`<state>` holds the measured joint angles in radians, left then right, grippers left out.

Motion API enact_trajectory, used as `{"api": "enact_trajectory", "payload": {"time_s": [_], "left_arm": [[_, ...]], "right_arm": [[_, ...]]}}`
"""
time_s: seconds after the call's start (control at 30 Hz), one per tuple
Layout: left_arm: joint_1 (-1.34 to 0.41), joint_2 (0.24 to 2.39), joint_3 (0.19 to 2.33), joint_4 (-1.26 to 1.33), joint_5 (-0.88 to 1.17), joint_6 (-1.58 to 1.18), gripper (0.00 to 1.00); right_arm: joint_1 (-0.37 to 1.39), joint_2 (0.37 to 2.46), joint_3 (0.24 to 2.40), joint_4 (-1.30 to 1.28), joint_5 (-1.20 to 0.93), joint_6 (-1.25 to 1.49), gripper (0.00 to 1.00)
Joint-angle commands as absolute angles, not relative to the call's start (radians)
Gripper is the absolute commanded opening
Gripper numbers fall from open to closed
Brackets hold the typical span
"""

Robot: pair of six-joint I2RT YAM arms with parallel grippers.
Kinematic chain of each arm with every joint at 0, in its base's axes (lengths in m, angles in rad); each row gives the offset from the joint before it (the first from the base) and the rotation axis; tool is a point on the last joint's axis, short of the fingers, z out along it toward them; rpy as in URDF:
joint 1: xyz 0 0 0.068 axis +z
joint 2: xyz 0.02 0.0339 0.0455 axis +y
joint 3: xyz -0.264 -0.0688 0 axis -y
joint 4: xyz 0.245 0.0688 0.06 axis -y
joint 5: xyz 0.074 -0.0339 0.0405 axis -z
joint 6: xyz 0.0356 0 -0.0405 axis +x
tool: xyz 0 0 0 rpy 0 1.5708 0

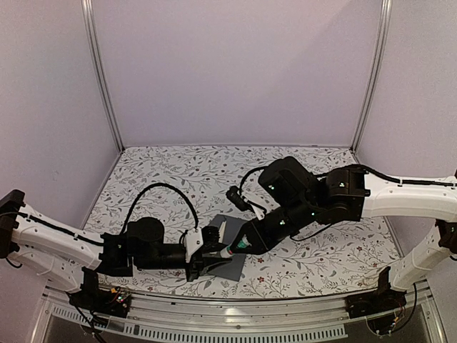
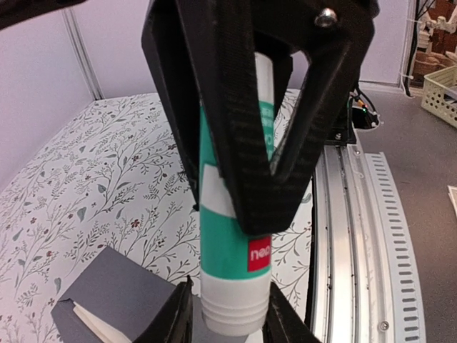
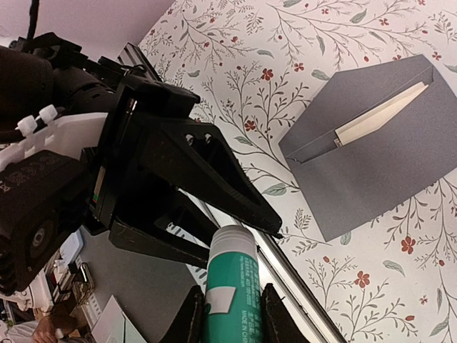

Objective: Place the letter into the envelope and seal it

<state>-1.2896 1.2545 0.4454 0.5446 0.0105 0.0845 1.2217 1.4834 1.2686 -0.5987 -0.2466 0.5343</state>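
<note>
My right fingers (image 3: 187, 318) clamp the tube (image 3: 232, 286); my left fingers (image 2: 171, 318) flank its white end, grip unclear. The envelope (image 3: 371, 150) lies on the near worktop (image 3: 321, 43), letter (image 3: 375, 118) tucked inside.

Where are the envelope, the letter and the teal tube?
envelope (image 3: 371, 171), right wrist view, grey front face.
letter (image 3: 382, 113), right wrist view, pale edge showing in the envelope's mouth.
tube (image 2: 225, 250), left wrist view, teal body above the white cap.
</note>
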Motion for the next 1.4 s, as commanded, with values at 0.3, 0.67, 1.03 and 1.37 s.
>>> {"api": "enact_trajectory", "payload": {"time_s": [0.3,0.67,1.03,1.37], "left_arm": [[-1.307,1.252,0.465,0.559,0.014,0.094,0.26],[-1.314,1.264,0.472,0.559,0.003,0.098,0.33],[-1.317,1.272,0.474,0.552,0.003,0.098,0.00],[-1.316,1.274,0.466,0.533,-0.102,0.106,0.00]], "right_arm": [[1.218,1.469,1.260,-0.580,-0.259,0.528,0.00],[1.218,1.460,1.244,-0.575,-0.253,0.530,0.00],[1.218,1.440,1.243,-0.584,-0.231,0.532,0.00],[1.177,1.364,1.277,-0.670,-0.176,0.526,0.00]]}}
